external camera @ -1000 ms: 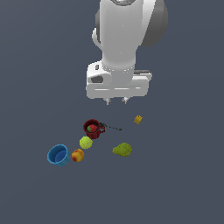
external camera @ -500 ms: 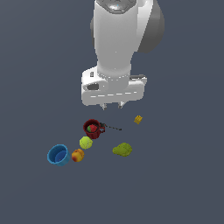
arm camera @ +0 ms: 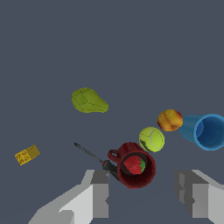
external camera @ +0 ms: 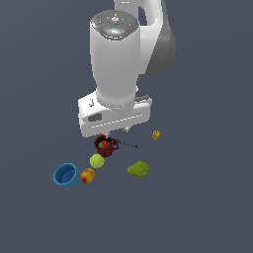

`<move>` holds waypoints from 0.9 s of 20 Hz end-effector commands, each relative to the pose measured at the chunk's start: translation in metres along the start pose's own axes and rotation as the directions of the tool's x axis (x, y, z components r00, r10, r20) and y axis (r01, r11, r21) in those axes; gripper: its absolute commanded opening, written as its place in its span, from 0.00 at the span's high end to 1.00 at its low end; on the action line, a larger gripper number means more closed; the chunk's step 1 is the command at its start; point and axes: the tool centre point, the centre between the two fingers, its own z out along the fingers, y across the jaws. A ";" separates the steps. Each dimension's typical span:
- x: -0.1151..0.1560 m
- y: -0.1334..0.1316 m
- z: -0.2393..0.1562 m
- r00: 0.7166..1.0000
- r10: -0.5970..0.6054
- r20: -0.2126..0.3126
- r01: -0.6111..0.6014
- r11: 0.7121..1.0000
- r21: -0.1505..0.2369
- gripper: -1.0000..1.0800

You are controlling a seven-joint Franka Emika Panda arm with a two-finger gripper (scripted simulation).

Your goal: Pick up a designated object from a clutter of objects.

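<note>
Hovering wide open and empty over the red mug [arm camera: 136,165], the gripper [arm camera: 146,194] eyes a light, rigid blue cup [external camera: 65,174], best pinched across its rim.

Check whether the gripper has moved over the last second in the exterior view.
Yes. The gripper has shifted toward the exterior view's left and lower, now just above the dark red mug, which has stayed put.

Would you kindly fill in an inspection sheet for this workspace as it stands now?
Surface: plain dark grey floor.
Job's thing: blue cup, upright and untouched, beside the orange fruit.
Clutter: red mug holding a strawberry; yellow-green ball; green lump; yellow block; thin dark tool next to the mug.
Hand: hand open, empty, above the mug, not over the cup.
Cables: nothing seen.
Surroundings: nothing seen.
</note>
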 end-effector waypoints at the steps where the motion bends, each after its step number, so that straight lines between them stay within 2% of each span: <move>1: 0.006 0.013 0.007 0.998 -0.058 0.002 0.058 0.998 -0.011 0.38; 9: 0.021 0.054 0.030 0.971 -0.239 0.020 0.240 0.970 -0.043 0.38; 18: 0.033 0.100 0.059 0.900 -0.433 0.056 0.436 0.897 -0.069 0.38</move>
